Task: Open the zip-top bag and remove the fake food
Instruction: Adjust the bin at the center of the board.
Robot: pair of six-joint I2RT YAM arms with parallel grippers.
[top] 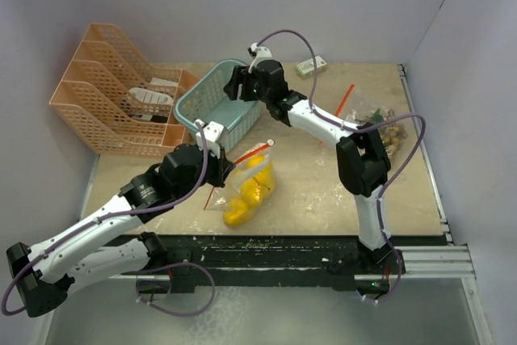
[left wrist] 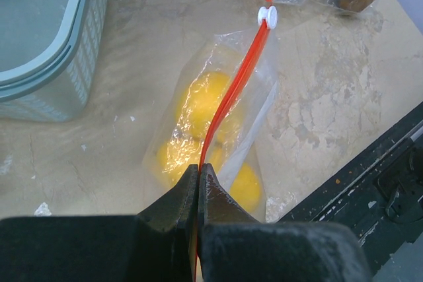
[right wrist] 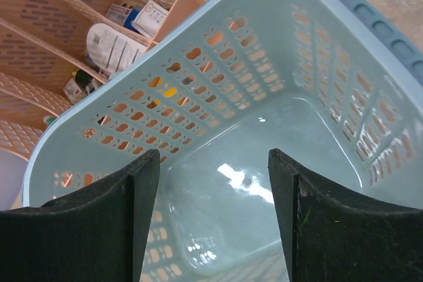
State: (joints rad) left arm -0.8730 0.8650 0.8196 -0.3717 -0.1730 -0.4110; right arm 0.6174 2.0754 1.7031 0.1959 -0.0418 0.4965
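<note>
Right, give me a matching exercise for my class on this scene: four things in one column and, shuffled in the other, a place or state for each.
Column A
1. left end effector
2. right end effector
3. yellow fruits
4. orange rack

Column B
a. inside the clear bag
b. open, over the basket
c. left of the basket in the top view
d. shut on the red zip

Pairs: 1-d, 2-b, 3-a, 4-c
</note>
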